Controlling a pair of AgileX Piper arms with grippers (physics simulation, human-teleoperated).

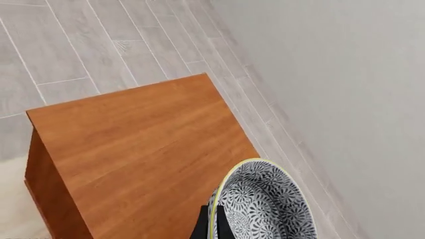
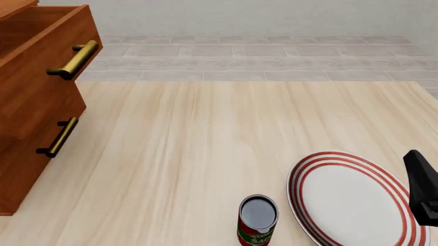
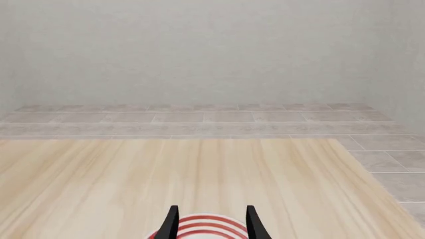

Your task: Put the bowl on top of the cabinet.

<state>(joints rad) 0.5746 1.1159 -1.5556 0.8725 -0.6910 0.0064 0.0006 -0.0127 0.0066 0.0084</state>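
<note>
The pale wooden bench [image 2: 205, 154] spreads in front of me, and at its left edge stands the large reddish-brown wooden cabinet [image 2: 34, 102] with brass bar handles [image 2: 74, 60], by far the biggest thing here. My left wrist view looks down on the cabinet's flat top [image 1: 139, 144], with grey floor tiles and a plain wall beyond, so I judge my left arm is raised above it, which is why it is missing from the front view. My left gripper [image 1: 211, 226] holds the small deep bowl with blue-grey floral pattern and yellowish-green rim [image 1: 265, 204], its fingers pinching the rim so the bowl hangs tilted over the cabinet's near corner; it is not yet set down. The flat white plate with red rings [image 2: 352, 200] lies on the bench near my right side, and my right gripper [image 3: 209, 224] hangs just over it, fingers parted and holding nothing, apparently parked out of the way. A small red tin can [image 2: 258, 219] stands just beside the plate.
</note>
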